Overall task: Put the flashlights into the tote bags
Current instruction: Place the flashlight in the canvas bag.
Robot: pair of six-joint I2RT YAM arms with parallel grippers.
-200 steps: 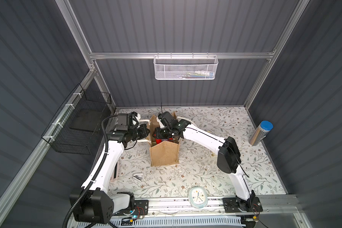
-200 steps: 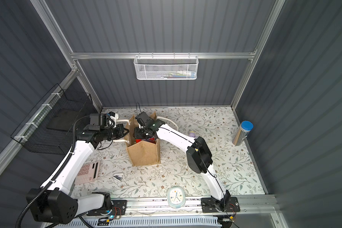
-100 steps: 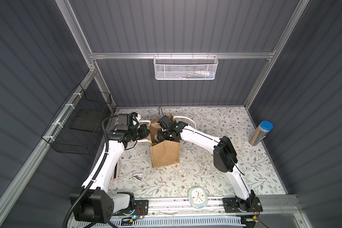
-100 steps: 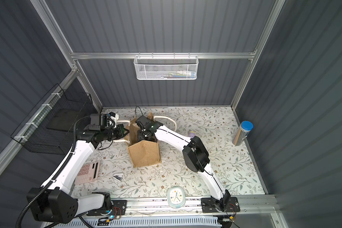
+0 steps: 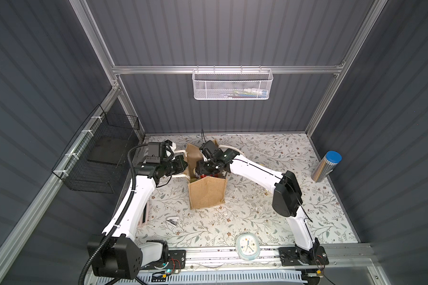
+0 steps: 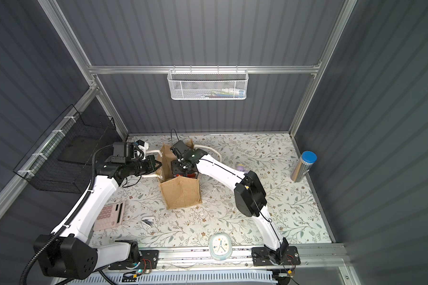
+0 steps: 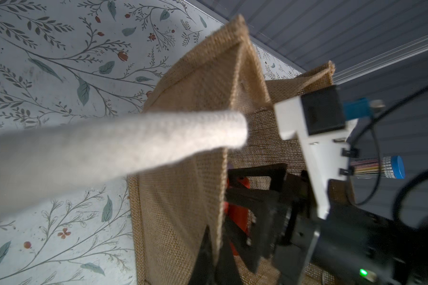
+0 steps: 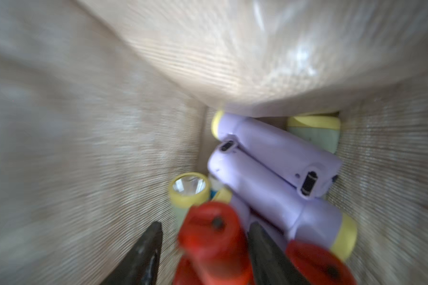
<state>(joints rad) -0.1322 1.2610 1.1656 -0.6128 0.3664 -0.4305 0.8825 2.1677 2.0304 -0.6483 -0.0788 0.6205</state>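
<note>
My right arm (image 5: pixel 252 170) bends down into the tan burlap tote bag (image 5: pixel 208 195) on the floral desk (image 5: pixel 257 222). The right jaws stand parted either side of a red plastic flashlight (image 8: pixel 210 237), above lavender flashlights (image 8: pixel 269 153). My left arm (image 5: pixel 139 197) reaches across, its left jaws clamped on the bag's rim.

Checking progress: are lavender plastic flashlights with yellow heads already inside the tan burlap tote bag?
Yes, several lavender flashlights lie deep inside the tote bag.

White arm links (image 5: pixel 139 197), black joints (image 5: pixel 286 196), cables (image 5: pixel 132 170)
</note>
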